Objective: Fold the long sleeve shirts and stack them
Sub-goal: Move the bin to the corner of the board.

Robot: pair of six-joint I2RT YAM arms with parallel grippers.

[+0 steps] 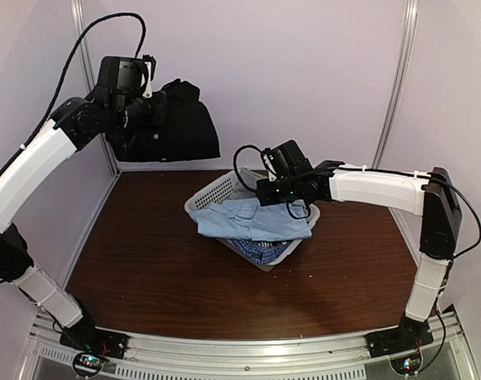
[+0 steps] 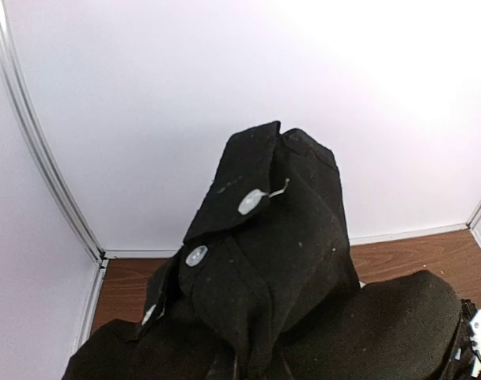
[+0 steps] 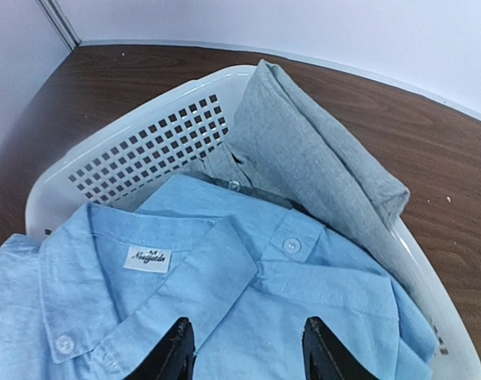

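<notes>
The left claw point(image 1: 155, 107) is pinching the black shirt point(image 1: 173, 123) and holding it high over the far left corner of the table point(image 1: 145, 277), with the cloth hanging bunched below it. In the left wrist view the fingers are hiding under the folds, so that grip is being judged from the shirt hanging clear of everything. The right claw point(image 3: 248, 356) is hovering with its fingers spread just above the pale blue shirt point(image 3: 248, 269), touching nothing visible. That shirt is lying on top in the white basket point(image 3: 138, 150), collar and label facing up, its length running left to right across the basket in the top view. A grey shirt point(image 3: 320, 150) is leaning at the far side, and the patterned shirt point(image 1: 260, 249) is peeking out underneath. The pale blue shirt is sitting straight below the right claw, so that arm is much the nearer, while the black shirt is probably needing bare table in front of the basket for laying flat.
</notes>
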